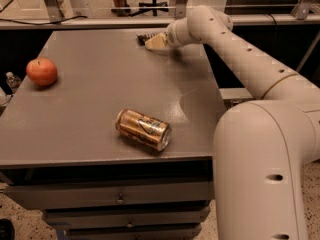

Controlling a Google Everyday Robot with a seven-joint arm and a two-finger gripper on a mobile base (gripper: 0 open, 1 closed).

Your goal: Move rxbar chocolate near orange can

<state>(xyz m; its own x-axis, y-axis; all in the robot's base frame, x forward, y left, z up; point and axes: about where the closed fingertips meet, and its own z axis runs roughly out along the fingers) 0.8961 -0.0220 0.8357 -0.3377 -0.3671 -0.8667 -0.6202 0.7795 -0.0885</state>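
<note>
One rxbar chocolate [143, 36] shows as a dark sliver at the far edge of the table [100, 84], a little right of the middle of that edge. Only part of it is visible, because the gripper [153, 42] sits right against it on its right side. The pale tip of the gripper points left and rests low over the tabletop. How wide the claw stands cannot be told from here, nor whether it actually has hold of the bar or only touches it.

One orange can [143, 129] lies on its side near the front edge of the table, well apart from the bar. Its silver rim faces right and toward the front.

One red-orange apple [42, 71] stands upright by the left edge, well apart from both the can and the bar.

The single arm [250, 59] reaches from the gripper rightward and toward the front, off the table's right side. There it joins the robot's broad white body [260, 174], which fills the near right corner.

Under the tabletop are stacked drawers, with two small knobs [120, 200] visible. One small bottle [12, 80] stands off the table to the left, and an office chair base [152, 4] shows on the floor beyond the far edge.
</note>
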